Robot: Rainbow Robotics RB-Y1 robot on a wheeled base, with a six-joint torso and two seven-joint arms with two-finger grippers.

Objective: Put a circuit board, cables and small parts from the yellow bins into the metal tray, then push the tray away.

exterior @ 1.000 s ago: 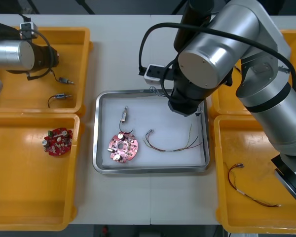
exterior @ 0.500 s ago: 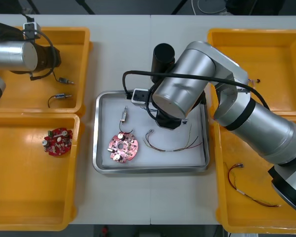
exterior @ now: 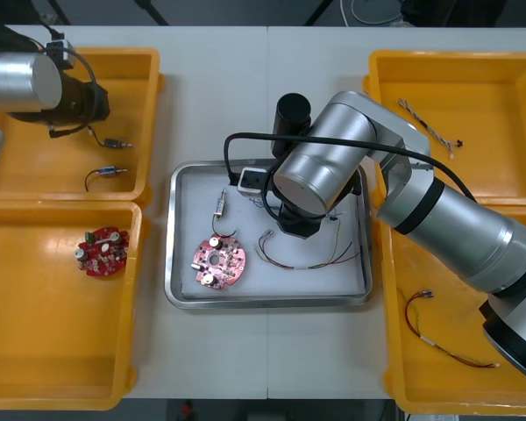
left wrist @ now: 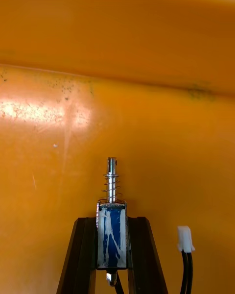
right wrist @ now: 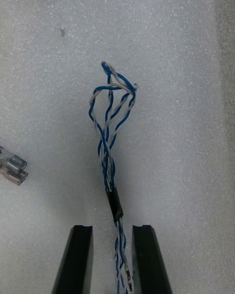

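R arm (exterior: pixel 320 171) is reaching across over the tray (exterior: pixel 172 237), mid-table btwn the bins. R gripper (right wrist: pixel 115 228) is down by the tray's white floor, jaws opening w/ the blue/white cable (right wrist: pixel 111 142) running up btwn them, so it's letting go of that. The cable's looped end sits out ahead of the fingers (right wrist: pixel 81 259) over the white floor; can't tell if it touches. Black sleeve around it just past the fingertips. A clear connector (right wrist: pixel 11 169) lies off to one side on the same floor.

Also in the tray: a board (exterior: pixel 217 261) at the near-left, a small part (exterior: pixel 221 204) just far of it, and a thin cable (exterior: pixel 316 261) to the right of the board.

L arm (exterior: pixel 35 83) is over the far left bin (exterior: pixel 88 54). L gripper (left wrist: pixel 111 219) is closed on a metal part (left wrist: pixel 112 235) w/ a blue body, spring and pin poking out past the fingertips, orange bin floor behind. A white plug on a black lead (left wrist: pixel 185 237) hangs just beside one finger.

Rest of the stock: 2 more parts w/ black leads (exterior: pixel 112 143) in that far left bin, second board (exterior: pixel 101 250) in the near left bin (exterior: pixel 53 333), another blue/white cable (exterior: pixel 425 127) in the far right bin (exterior: pixel 473 96), red/yellow cable (exterior: pixel 447 342) in the near right bin (exterior: pixel 421 386).
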